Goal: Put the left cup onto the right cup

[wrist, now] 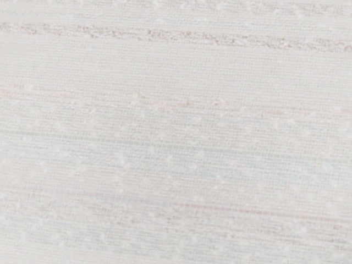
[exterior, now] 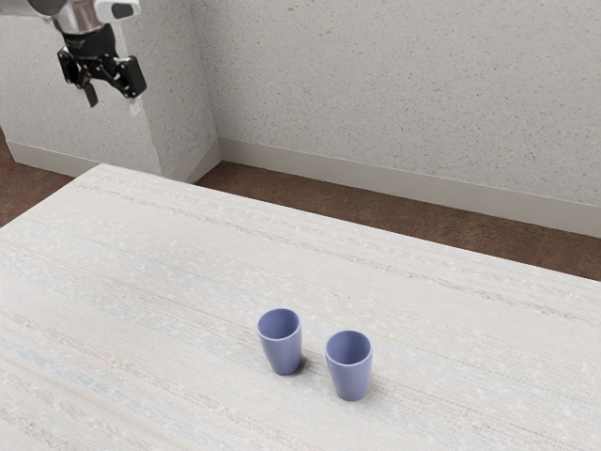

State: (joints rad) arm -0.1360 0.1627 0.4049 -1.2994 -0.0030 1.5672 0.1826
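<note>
Bare pale table point(exterior: 141, 282), speckled wall point(exterior: 394, 85) and brown floor point(exterior: 423, 221) behind. Nothing stands between my gripper point(exterior: 113, 94) and the cups. The left cup point(exterior: 280, 340) and right cup point(exterior: 348, 364) are both blue-violet, upright with mouths open, and sit just beside each other without touching, toward the table's near edge. My gripper hangs high at the exterior view's upper left, well apart from them, fingers spread and holding nothing. Under my hand, the wrist view has plain tabletop point(wrist: 176, 132).

Pale streaked table point(exterior: 141, 282); speckled grey walls point(exterior: 394, 75) (corner jutting out), light baseboard point(exterior: 404, 183), brown floor point(exterior: 376, 211)
</note>
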